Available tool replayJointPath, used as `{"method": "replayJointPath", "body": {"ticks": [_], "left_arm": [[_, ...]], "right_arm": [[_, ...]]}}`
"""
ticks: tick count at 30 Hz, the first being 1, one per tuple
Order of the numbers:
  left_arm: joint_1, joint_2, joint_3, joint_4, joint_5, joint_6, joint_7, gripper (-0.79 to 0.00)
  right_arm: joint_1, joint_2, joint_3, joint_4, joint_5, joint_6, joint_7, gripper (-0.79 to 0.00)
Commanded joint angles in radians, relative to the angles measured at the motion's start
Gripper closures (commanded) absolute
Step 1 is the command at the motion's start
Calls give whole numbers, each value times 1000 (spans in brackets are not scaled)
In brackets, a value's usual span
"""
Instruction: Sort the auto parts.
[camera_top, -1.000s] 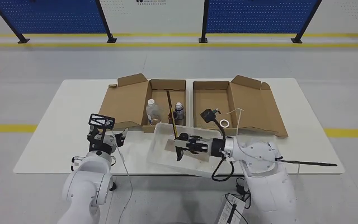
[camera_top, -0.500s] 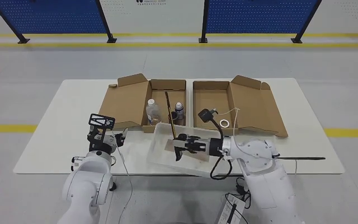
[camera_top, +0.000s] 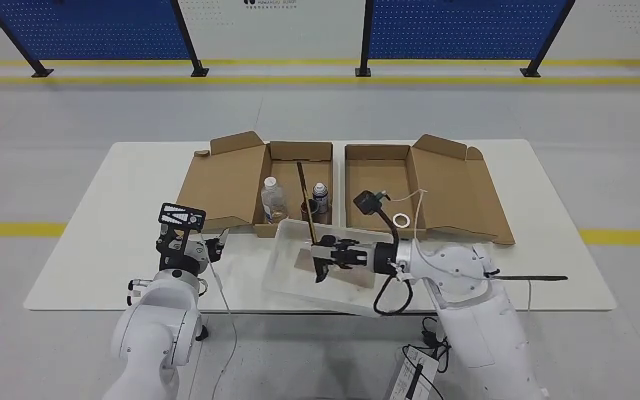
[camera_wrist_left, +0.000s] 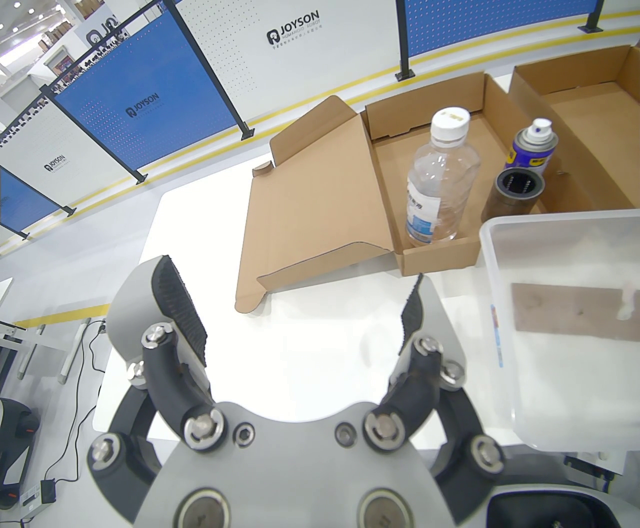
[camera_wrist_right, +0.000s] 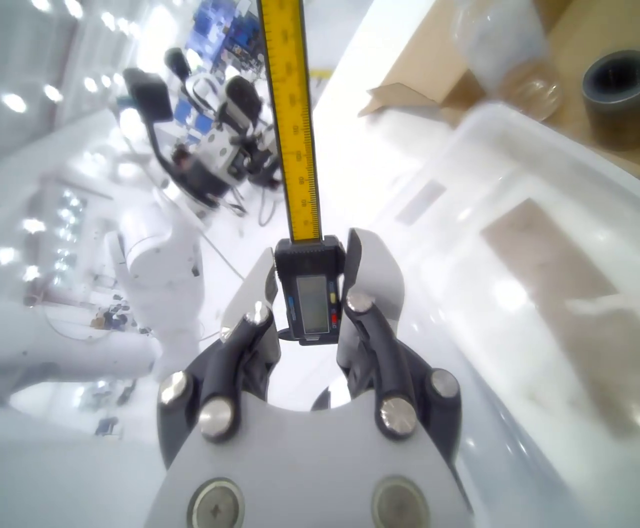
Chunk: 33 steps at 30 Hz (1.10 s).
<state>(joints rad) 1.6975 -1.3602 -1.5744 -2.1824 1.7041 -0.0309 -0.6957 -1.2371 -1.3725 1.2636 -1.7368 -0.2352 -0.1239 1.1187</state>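
Note:
My right gripper is shut on the body of a digital caliper, whose yellow ruler bar sticks out past the fingers. In the top view this gripper hangs over the clear plastic bin, and the caliper slants back over the left cardboard box. That box holds a clear bottle, a blue spray can and a dark metal cylinder. My left gripper stands open with nothing in it, over the table left of the bin.
The right cardboard box holds a white ring. A brown card lies under the bin's floor. Both boxes' lids lie open outward. Bare table stretches to the left.
My right gripper with the caliper has shifted slightly left and toward the boxes. The left arm has kept still.

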Motion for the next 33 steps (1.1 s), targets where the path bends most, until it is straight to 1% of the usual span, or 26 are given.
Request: {"method": "replayJointPath", "body": {"ticks": [1, 3, 6, 10, 14, 16, 18, 24, 29, 33], "left_arm": [[0, 0, 0, 0, 0, 0, 0, -785], [0, 0, 0, 0, 0, 0, 0, -785], [0, 0, 0, 0, 0, 0, 0, -785], [0, 0, 0, 0, 0, 0, 0, -785], [0, 0, 0, 0, 0, 0, 0, -785], [0, 0, 0, 0, 0, 0, 0, -785], [0, 0, 0, 0, 0, 0, 0, -785], [0, 0, 0, 0, 0, 0, 0, -785], [0, 0, 0, 0, 0, 0, 0, -785], [0, 0, 0, 0, 0, 0, 0, -785]], "right_arm": [[6, 3, -2, 4, -4, 4, -4, 0], [13, 6, -3, 8, -13, 12, -12, 0], [22, 12, 4, 0, -80, 51, -47, 0], [37, 22, 15, -36, -237, 165, -99, 0], [59, 26, 27, -54, -291, 244, -141, 0], [78, 29, 38, -41, -332, 285, -161, 0], [94, 29, 51, -18, -341, 326, -202, 0], [173, 30, 44, 109, -418, 396, -272, 0], [259, 25, -3, 261, -497, 433, -298, 0], [327, 17, -43, 401, -513, 446, -310, 0]]}}
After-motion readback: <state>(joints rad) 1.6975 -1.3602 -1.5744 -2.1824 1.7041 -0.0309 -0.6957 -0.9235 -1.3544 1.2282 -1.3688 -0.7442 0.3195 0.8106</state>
